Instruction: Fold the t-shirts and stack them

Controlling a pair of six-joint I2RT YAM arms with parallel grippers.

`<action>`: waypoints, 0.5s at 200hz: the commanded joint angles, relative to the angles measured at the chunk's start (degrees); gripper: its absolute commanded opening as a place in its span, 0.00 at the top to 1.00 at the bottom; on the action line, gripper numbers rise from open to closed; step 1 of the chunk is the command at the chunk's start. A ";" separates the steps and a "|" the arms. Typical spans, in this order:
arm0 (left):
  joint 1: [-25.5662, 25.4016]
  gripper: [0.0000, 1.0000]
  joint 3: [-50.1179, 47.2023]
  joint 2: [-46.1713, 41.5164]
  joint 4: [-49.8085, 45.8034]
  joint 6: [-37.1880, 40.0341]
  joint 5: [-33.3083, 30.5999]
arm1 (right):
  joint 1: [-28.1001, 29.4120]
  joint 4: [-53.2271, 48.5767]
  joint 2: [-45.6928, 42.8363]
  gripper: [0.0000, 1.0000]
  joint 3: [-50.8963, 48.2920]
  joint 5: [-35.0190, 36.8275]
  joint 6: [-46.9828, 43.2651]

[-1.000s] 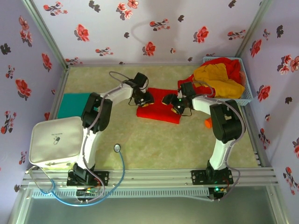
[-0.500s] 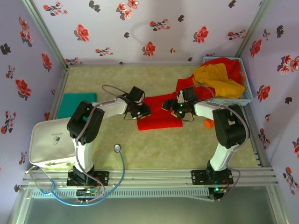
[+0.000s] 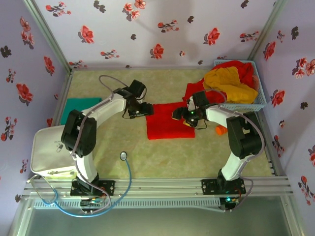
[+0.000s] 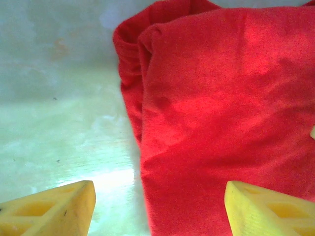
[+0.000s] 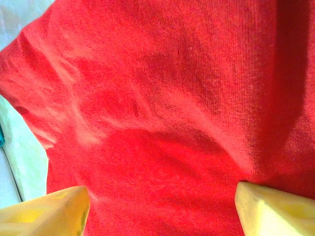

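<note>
A folded bright red t-shirt lies flat on the mat in the middle. My left gripper hovers at its far left corner, open; in the left wrist view the gripper straddles the shirt's left edge, nothing held. My right gripper sits over the far right part, open, with red cloth spread under the gripper and its yellow fingertips wide apart. A teal-green t-shirt lies folded at the left. A mustard-yellow t-shirt and another red one are heaped in the basket.
The pale blue mesh basket stands at the back right corner. A white padded case sits at the near left. A small orange object lies beside the right arm. A blue cable with a round disc curls on the near mat.
The red shirt now lies flatter and reaches nearer to the arms. My left gripper has drawn back leftward to the shirt's corner. The right gripper has stayed over the right side.
</note>
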 commanded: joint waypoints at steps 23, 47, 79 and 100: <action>0.26 0.29 -2.63 3.93 0.62 7.25 1.30 | -0.33 -3.63 0.80 0.22 2.43 1.19 -2.34; 0.09 0.29 -3.68 5.02 4.33 4.25 2.94 | -0.26 -3.06 1.71 0.22 2.36 1.13 -1.95; 0.00 0.28 -3.56 7.58 6.62 2.22 6.07 | -0.40 -2.71 2.32 0.21 2.12 1.01 -1.38; -0.24 0.29 -3.63 9.12 7.67 1.40 8.01 | -0.51 -2.77 2.33 0.21 2.00 1.04 -1.39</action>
